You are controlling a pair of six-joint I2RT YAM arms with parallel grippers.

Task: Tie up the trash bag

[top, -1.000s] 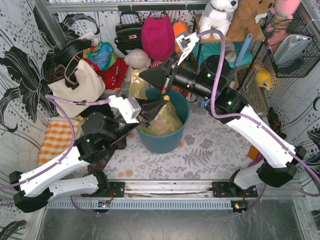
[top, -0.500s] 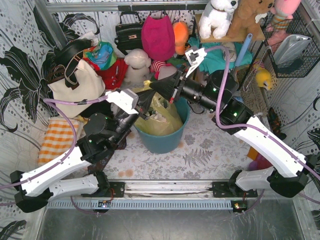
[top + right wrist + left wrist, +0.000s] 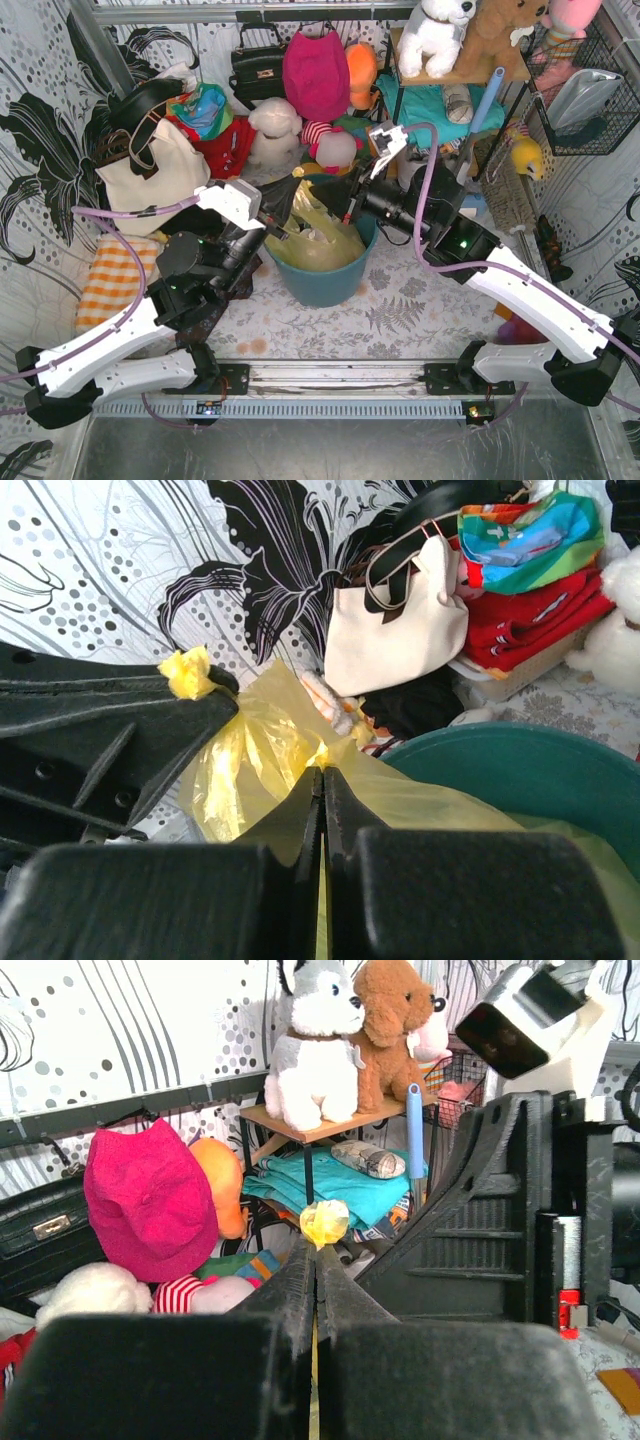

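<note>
The trash bag [image 3: 318, 245], thin yellow-green plastic, sits in the round teal bin [image 3: 322, 285]. My left gripper [image 3: 294, 184] is shut on one pulled-up corner of the bag over the bin's far-left rim. In the left wrist view a yellow tuft [image 3: 325, 1222] sticks out past the left gripper's tips [image 3: 318, 1248]. My right gripper [image 3: 326, 200] is shut on another stretch of the bag right beside it. In the right wrist view the film [image 3: 250, 755] runs into its closed tips [image 3: 322, 772]. The two grippers nearly touch.
The teal bin's rim [image 3: 520, 760] lies just under the right gripper. A cream canvas tote [image 3: 150, 165], handbags, clothes and plush toys [image 3: 300, 75] crowd the back. A shelf with toys [image 3: 330, 1110] stands at the back right, and an orange checked cloth [image 3: 110, 275] lies at the left.
The right gripper has come down and nearer, over the bin, still holding the bag. The left gripper has moved left and back with its corner. Both have kept their hold.
</note>
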